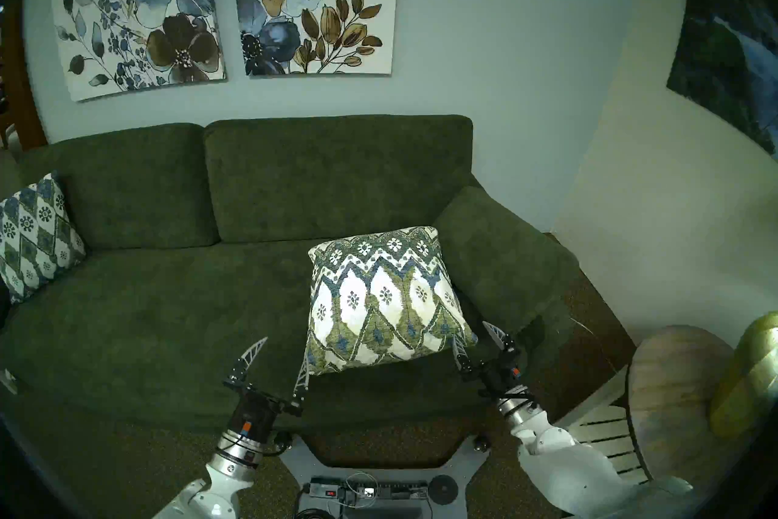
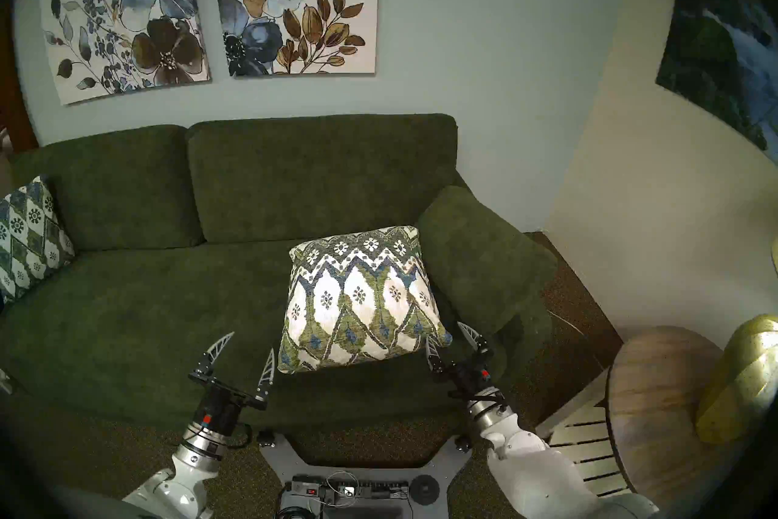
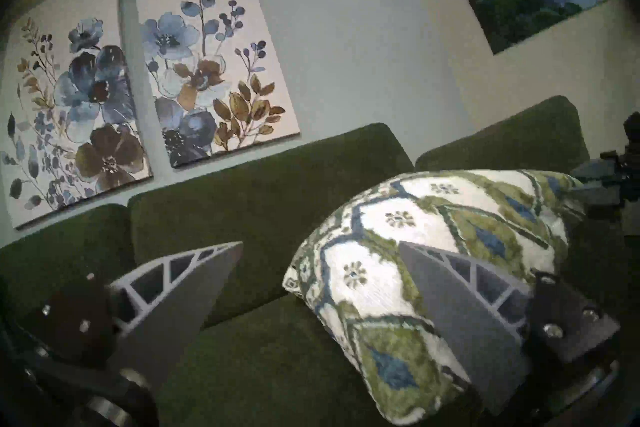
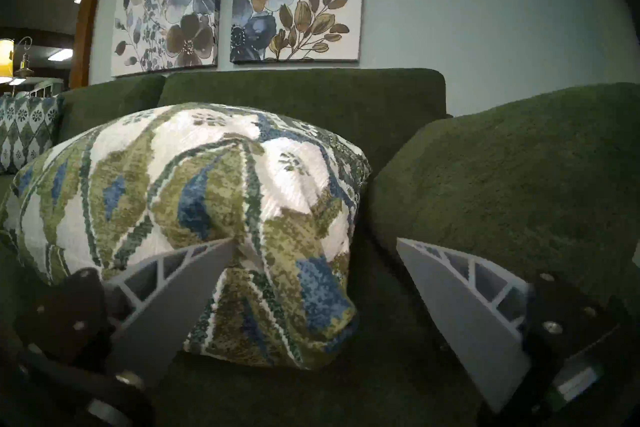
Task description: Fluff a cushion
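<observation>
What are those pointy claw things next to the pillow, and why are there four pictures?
Those claws are a robot's two hands. The top two pictures come from cameras on its head, looking down at a green sofa. The other two come from little cameras on its wrists, so you see the fingers up close. The left gripper and the right gripper are both open, one at each front corner of the patterned cushion, which lies on the seat beside the armrest. Neither hand holds anything. A second patterned pillow leans at the sofa's far end, and flower paintings hang above.
</observation>
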You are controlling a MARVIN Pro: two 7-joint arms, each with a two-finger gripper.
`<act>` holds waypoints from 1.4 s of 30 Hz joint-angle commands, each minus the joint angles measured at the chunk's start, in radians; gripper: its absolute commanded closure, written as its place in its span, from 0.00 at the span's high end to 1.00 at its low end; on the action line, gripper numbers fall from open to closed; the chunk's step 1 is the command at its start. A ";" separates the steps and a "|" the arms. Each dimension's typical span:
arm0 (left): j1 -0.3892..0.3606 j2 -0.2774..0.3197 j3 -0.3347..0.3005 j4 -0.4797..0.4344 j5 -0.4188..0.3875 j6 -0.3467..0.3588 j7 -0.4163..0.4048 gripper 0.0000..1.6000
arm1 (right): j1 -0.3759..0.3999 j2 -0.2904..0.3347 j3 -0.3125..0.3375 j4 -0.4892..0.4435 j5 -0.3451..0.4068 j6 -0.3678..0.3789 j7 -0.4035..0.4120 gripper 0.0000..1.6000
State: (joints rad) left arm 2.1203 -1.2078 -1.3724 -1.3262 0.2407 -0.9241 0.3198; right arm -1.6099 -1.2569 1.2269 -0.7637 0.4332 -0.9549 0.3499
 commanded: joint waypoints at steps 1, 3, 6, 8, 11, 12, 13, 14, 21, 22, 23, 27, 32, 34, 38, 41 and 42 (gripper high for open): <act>-0.116 -0.008 0.020 0.099 -0.072 0.038 -0.041 1.00 | 0.023 -0.020 0.010 0.014 0.009 -0.005 0.039 1.00; -0.133 -0.018 0.012 0.107 -0.090 0.066 -0.054 1.00 | 0.025 -0.025 0.007 0.022 0.011 -0.005 0.042 1.00; -0.160 -0.029 0.016 0.114 -0.105 0.102 -0.088 1.00 | 0.030 -0.035 0.003 0.033 0.011 -0.005 0.053 1.00; -0.182 -0.040 0.027 0.126 -0.108 0.120 -0.107 1.00 | 0.031 -0.041 0.002 0.034 0.012 -0.005 0.060 1.00; -0.210 -0.067 0.035 0.129 -0.131 0.157 -0.135 1.00 | 0.034 -0.050 0.001 0.039 0.012 -0.005 0.070 1.00; -0.224 -0.071 0.044 0.134 -0.130 0.166 -0.147 1.00 | 0.035 -0.051 0.001 0.040 0.012 -0.005 0.073 1.00; -0.229 -0.077 0.048 0.135 -0.128 0.174 -0.154 1.00 | 0.035 -0.053 0.001 0.040 0.012 -0.005 0.075 1.00; -0.241 -0.088 0.057 0.149 -0.137 0.186 -0.169 1.00 | 0.036 -0.055 0.003 0.041 0.013 -0.005 0.080 1.00; -0.326 -0.128 0.106 0.250 -0.176 0.194 -0.227 1.00 | 0.040 -0.057 0.022 0.060 0.024 -0.005 0.105 1.00; -0.326 -0.131 0.101 0.251 -0.178 0.197 -0.235 1.00 | 0.039 -0.057 0.025 0.060 0.025 -0.005 0.109 1.00; -0.333 -0.133 0.097 0.262 -0.180 0.203 -0.243 1.00 | 0.038 -0.057 0.028 0.058 0.027 -0.005 0.114 1.00; -0.356 -0.133 0.086 0.305 -0.194 0.192 -0.266 1.00 | 0.027 -0.058 0.041 0.039 0.034 -0.005 0.135 1.00; -0.412 -0.110 0.081 0.361 -0.194 0.163 -0.269 1.00 | 0.026 -0.069 0.044 0.049 0.036 -0.005 0.158 1.00; -0.430 -0.106 0.083 0.380 -0.192 0.160 -0.267 1.00 | 0.026 -0.074 0.039 0.052 0.032 -0.005 0.161 1.00; -0.472 -0.106 0.073 0.454 -0.181 0.166 -0.277 1.00 | 0.023 -0.115 0.016 0.096 0.012 -0.005 0.173 1.00; -0.503 -0.110 0.075 0.509 -0.180 0.152 -0.281 1.00 | 0.029 -0.128 0.016 0.126 0.008 -0.005 0.177 1.00; -0.508 -0.111 0.075 0.517 -0.179 0.149 -0.283 1.00 | 0.031 -0.129 0.017 0.131 0.008 -0.005 0.178 1.00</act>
State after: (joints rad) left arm 1.7058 -1.3179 -1.2892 -0.8817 0.0550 -0.7518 0.0342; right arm -1.5825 -1.3475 1.2507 -0.6680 0.4575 -0.9583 0.5164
